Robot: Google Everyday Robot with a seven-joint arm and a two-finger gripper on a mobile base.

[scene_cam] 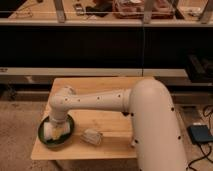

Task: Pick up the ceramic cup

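The white ceramic cup (pixel 51 132) lies on its side in the green plate (pixel 67 136) at the front left of the wooden table (pixel 110 120). My gripper (pixel 58 123) hangs at the end of the white arm (pixel 100 101), directly over the plate and against the cup's top. The gripper's tip is hidden against the cup and the wrist.
A small whitish rectangular block (pixel 92 136) lies on the table just right of the plate. My arm's large white body (pixel 152 127) covers the table's right side. Dark shelving (pixel 105 45) stands behind the table. A dark box (pixel 200 135) lies on the floor at right.
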